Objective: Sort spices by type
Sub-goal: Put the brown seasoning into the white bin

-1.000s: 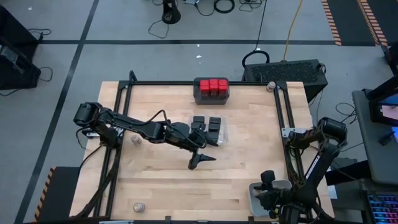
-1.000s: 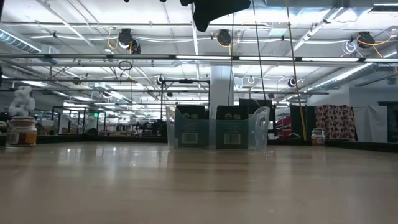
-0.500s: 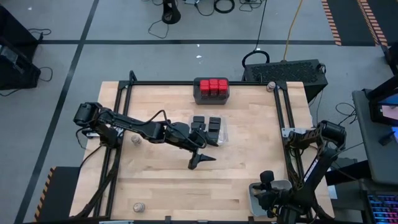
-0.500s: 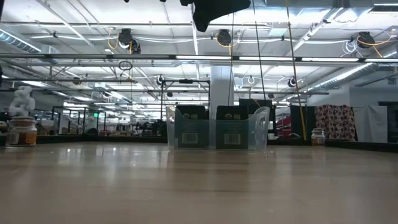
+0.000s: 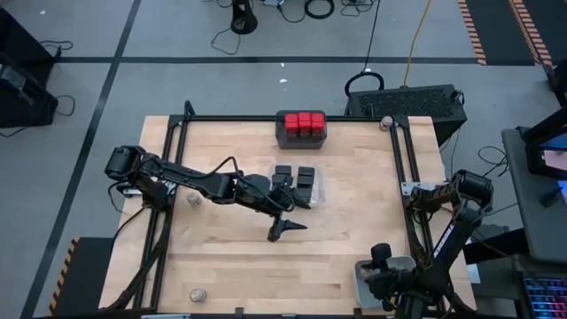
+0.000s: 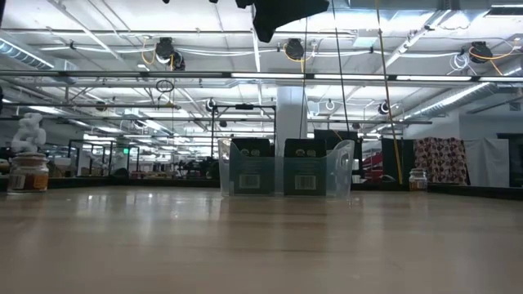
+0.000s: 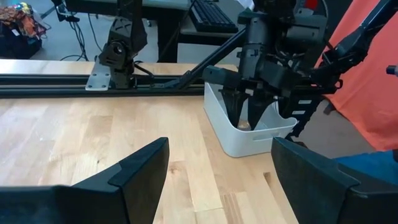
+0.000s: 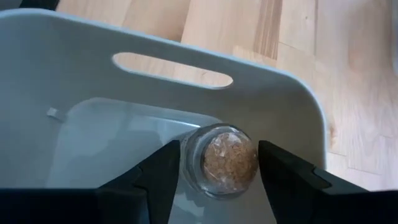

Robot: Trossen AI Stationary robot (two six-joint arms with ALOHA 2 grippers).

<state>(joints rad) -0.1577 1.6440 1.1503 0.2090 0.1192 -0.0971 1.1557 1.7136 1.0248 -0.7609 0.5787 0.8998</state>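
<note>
- Round clear jar (image 8: 227, 159) lay inside the pale grey tray (image 8: 186, 56) at the high view's lower right, between the right gripper's (image 8: 214, 177) spread jaws; release seemed underway.
- Next: lift clear, fetch another jar (image 5: 198, 293).
- Left gripper (image 5: 288, 227) hovered mid-desk, jaws spread, empty.
- Black boxes (image 5: 305, 180) filled the clear tray (image 5: 320, 188); red-topped ones (image 5: 304, 122) sat upper centre.

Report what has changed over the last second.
Almost nothing. The right arm's elbow shifted very slightly; the right tool remains down in the pale grey tray, at a round jar. The left tool stays open above the table, beside the clear tray of black boxes. The red-topped spices are unmoved.
</note>
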